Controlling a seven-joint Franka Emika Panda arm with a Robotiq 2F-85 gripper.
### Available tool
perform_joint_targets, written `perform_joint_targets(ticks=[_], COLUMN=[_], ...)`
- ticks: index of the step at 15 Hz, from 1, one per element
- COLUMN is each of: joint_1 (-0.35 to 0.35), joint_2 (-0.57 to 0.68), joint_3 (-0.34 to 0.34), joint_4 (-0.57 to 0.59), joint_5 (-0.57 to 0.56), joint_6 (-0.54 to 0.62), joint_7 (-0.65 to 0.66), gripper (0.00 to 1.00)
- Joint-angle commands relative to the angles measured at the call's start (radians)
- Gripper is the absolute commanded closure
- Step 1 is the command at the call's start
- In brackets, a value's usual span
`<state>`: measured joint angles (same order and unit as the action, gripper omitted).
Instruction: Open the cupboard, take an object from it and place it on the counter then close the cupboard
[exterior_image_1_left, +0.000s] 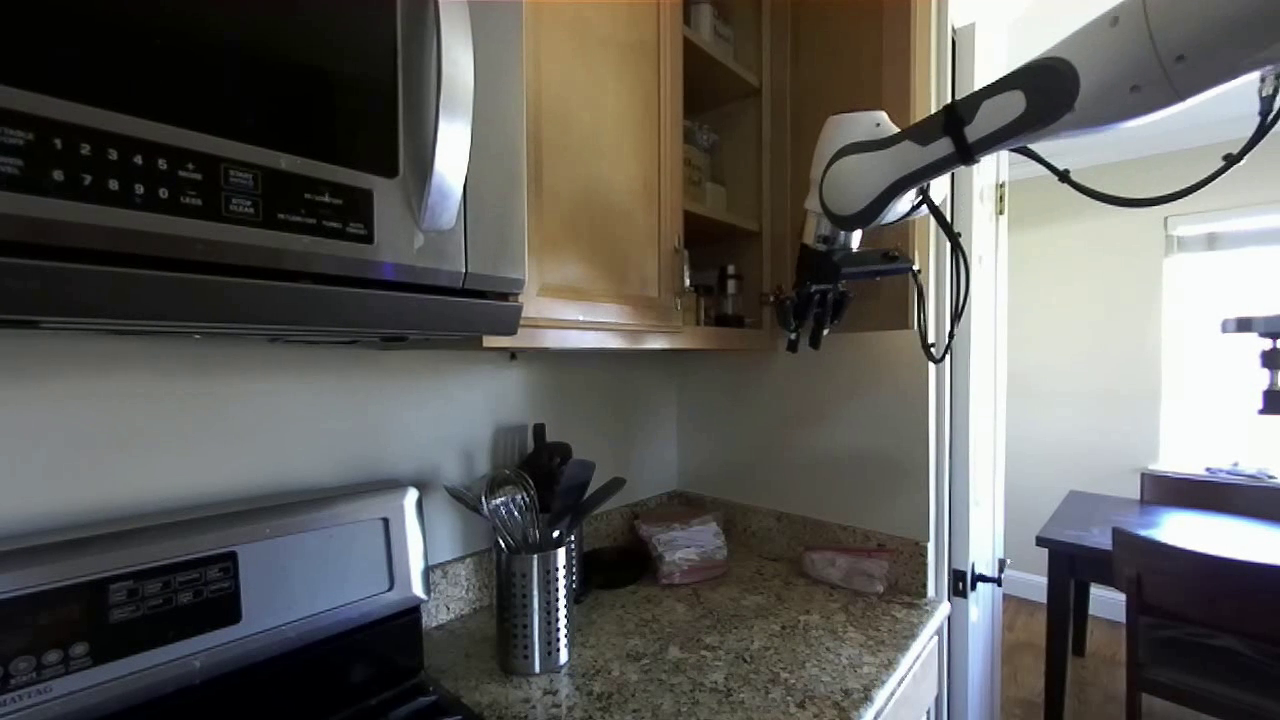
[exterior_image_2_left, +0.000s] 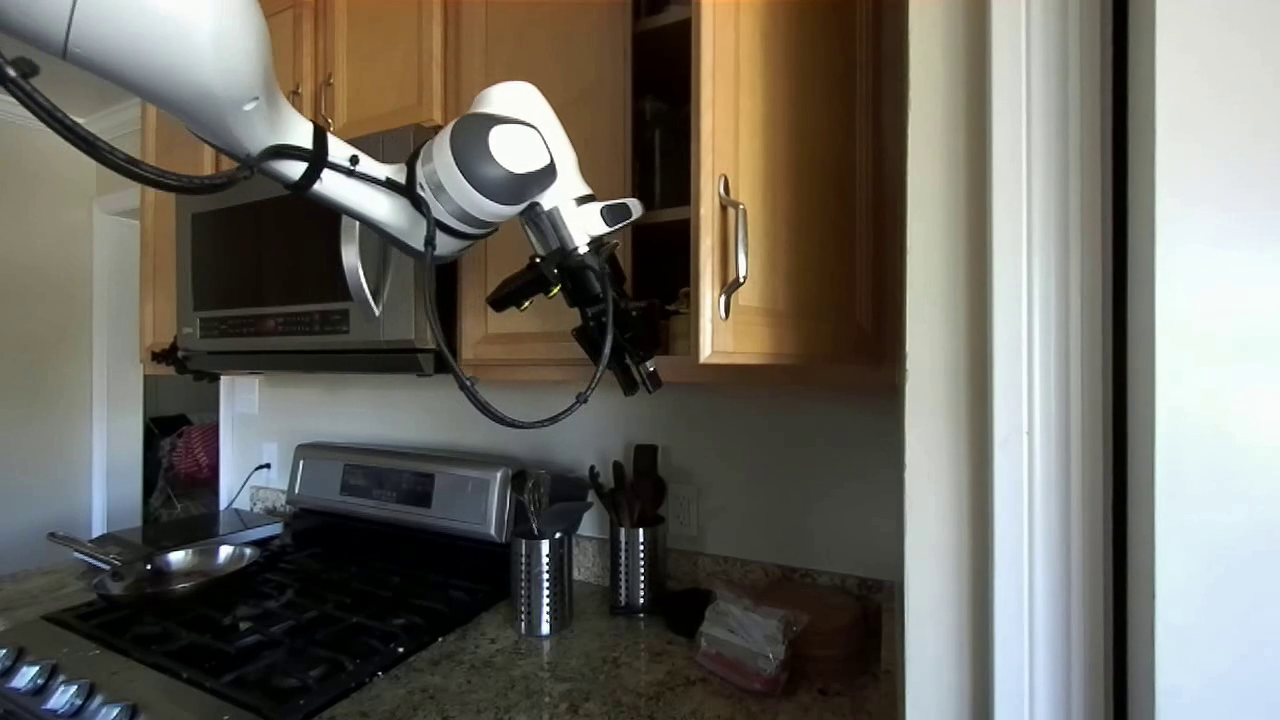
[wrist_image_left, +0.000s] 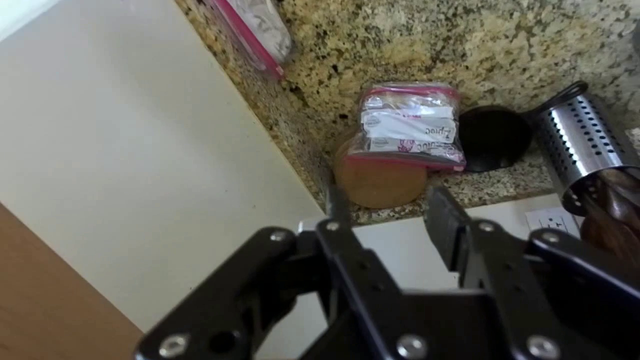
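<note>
The maple cupboard has one flat-panel door (exterior_image_2_left: 790, 180) standing ajar, with a silver handle. Its open shelves (exterior_image_1_left: 722, 215) hold jars and packets. My gripper hangs just outside the opening, level with the bottom shelf, fingers pointing down, in both exterior views (exterior_image_1_left: 804, 338) (exterior_image_2_left: 641, 379). In the wrist view my gripper (wrist_image_left: 387, 202) has its fingers apart with nothing between them. A small yellowish item (exterior_image_2_left: 681, 328) shows dimly in the cupboard opening beside the gripper; I cannot tell whether it is the object. The granite counter (exterior_image_1_left: 730, 650) lies below, also in the wrist view (wrist_image_left: 400, 50).
A microwave (exterior_image_1_left: 200, 90) hangs left of the cupboard above the stove (exterior_image_2_left: 270, 610). Metal utensil holders (exterior_image_1_left: 534, 610) (exterior_image_2_left: 638, 570) stand on the counter. A packet of plastic bags (wrist_image_left: 407, 125), a round brown item (wrist_image_left: 380, 185) and another bag (exterior_image_1_left: 848, 570) lie near the wall.
</note>
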<state>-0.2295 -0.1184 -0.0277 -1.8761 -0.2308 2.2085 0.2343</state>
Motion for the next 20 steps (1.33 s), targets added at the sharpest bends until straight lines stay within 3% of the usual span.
perform_joint_targets(ticks=[1,4,6,8,15,20], joint_1=[0.040,0.043,0.042,0.042,0.042,0.032], joint_2=[0.086,0.123,0.141,0.156,0.166,0.248], joint_3=[-0.060,-0.073,-0.072,-0.068,-0.067,-0.057], joint_4=[0.115,0.173,0.203,0.234,0.247,0.413], joint_5=[0.128,0.292,0.387,0.449,0.422,0.539], joint_6=[0.062,0.126,0.152,0.149,0.143,0.215], joint_7=[-0.154,-0.334,-0.437,-0.502,-0.474,-0.646], gripper=[0.25,0.05,0.00,0.00,0.00,0.00])
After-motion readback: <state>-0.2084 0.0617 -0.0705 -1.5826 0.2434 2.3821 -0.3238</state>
